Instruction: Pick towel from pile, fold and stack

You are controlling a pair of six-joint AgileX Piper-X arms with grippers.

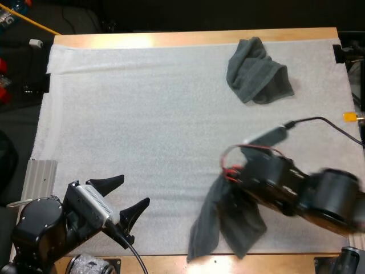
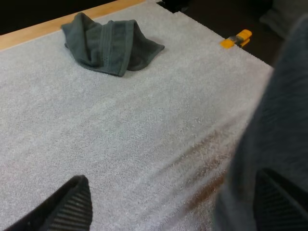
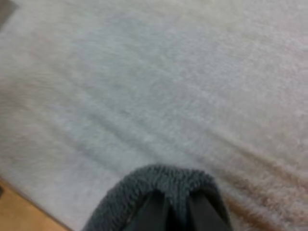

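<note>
The right pincer [image 3: 175, 202] is pinching a grey-green towel [image 1: 225, 220] by one end, with cloth wrapped over its tips. The towel trails from that grip toward the near edge of the table [image 1: 171, 39], right of the middle, its long axis running roughly far-to-near. The left pincer [image 1: 132, 191] stands spread and empty by the near left corner, off the towel's left side. I judge it the arm better placed to take the loose end. A crumpled towel [image 1: 259, 71] lies near the far right corner.
</note>
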